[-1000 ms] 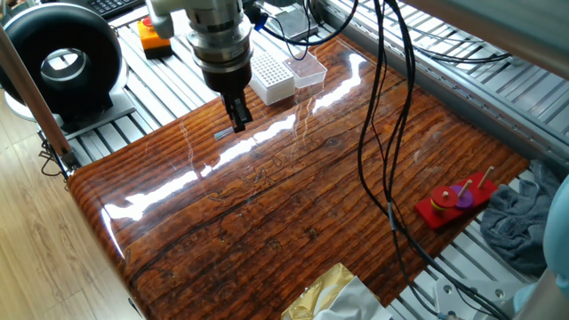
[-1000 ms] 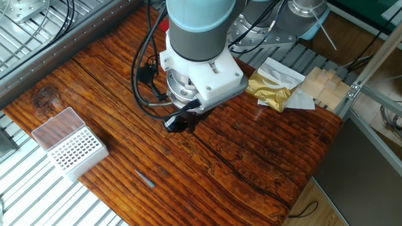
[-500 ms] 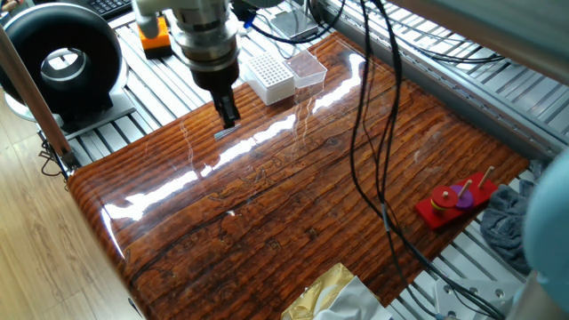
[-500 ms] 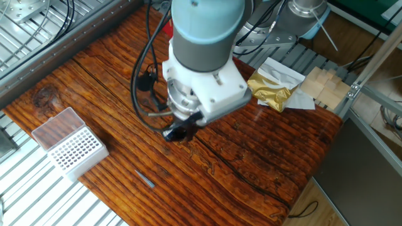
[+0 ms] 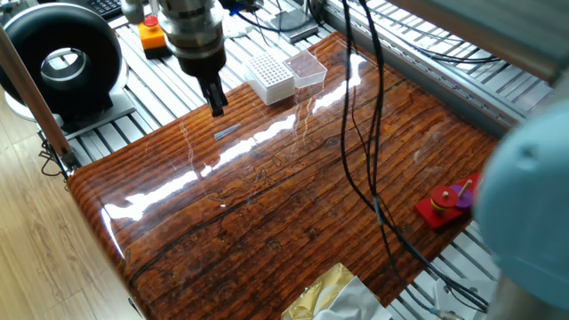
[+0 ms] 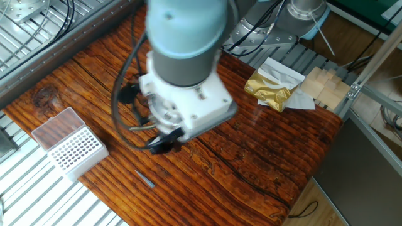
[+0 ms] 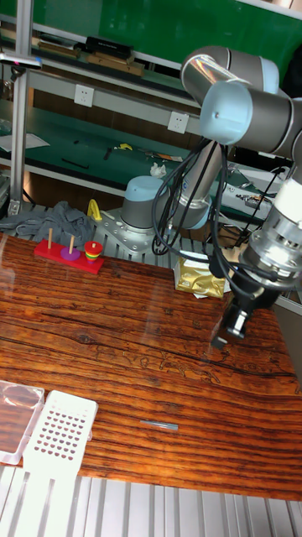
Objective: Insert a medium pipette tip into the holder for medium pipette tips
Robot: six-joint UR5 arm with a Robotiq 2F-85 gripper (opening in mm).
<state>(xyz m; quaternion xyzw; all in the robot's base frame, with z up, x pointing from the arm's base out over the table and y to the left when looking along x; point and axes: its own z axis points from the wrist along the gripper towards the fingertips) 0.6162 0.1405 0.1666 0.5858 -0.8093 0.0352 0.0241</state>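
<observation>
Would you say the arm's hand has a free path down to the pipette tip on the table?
Probably yes: the pipette tip lies alone on bare wood, the hand is above and apart, and the holder stands off to the side.

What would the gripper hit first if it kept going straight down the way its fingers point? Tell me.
Probably bare wooden table. The gripper points down with nothing under its tips; the medium pipette tip lies a little aside, so it would likely be missed, though depth is uncertain.

One pipette tip (image 6: 145,179), one holder (image 6: 75,151), one pincer (image 5: 216,104) — one ring toy (image 7: 70,253).
</observation>
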